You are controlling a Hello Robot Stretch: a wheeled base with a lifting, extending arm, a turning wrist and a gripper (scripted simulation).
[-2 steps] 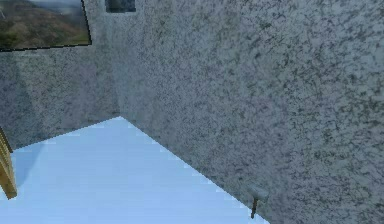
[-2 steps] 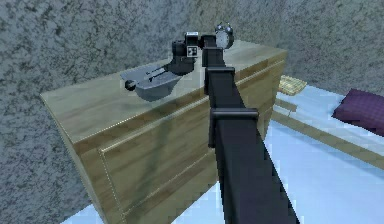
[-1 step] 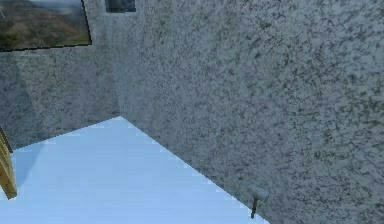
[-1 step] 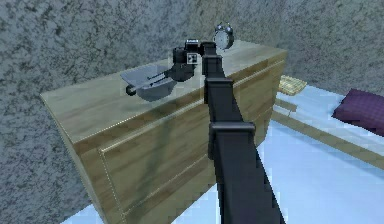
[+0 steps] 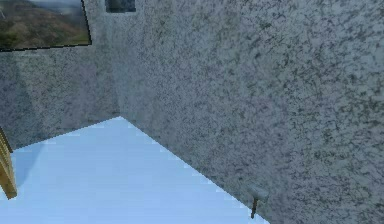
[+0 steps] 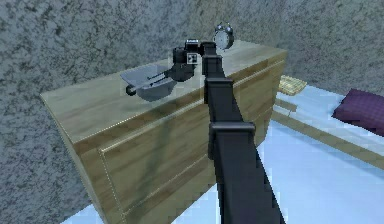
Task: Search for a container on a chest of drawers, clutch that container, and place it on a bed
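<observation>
A light wooden chest of drawers (image 6: pixel 150 150) stands against a speckled grey wall in the arm side view. The dark arm (image 6: pixel 235 150) reaches out over its top. At the arm's far end the gripper (image 6: pixel 137 88) lies over the top's left part. A flat grey, dish-like thing (image 6: pixel 155 84) sits at the fingers, with the wooden top behind it. I cannot tell whether the gripper holds anything. At the view's right lies a low bed (image 6: pixel 330 125) with a dark purple pillow (image 6: pixel 362 108).
A small round clock-like thing (image 6: pixel 222 38) stands on the chest's far right corner, and a pale yellowish item (image 6: pixel 291 85) lies beyond it. In the forward view a speckled wall (image 5: pixel 260 90) runs close on the right over pale blue floor (image 5: pixel 110 170), with a framed landscape picture (image 5: pixel 42 22) and a wooden edge (image 5: pixel 6 165) at the left.
</observation>
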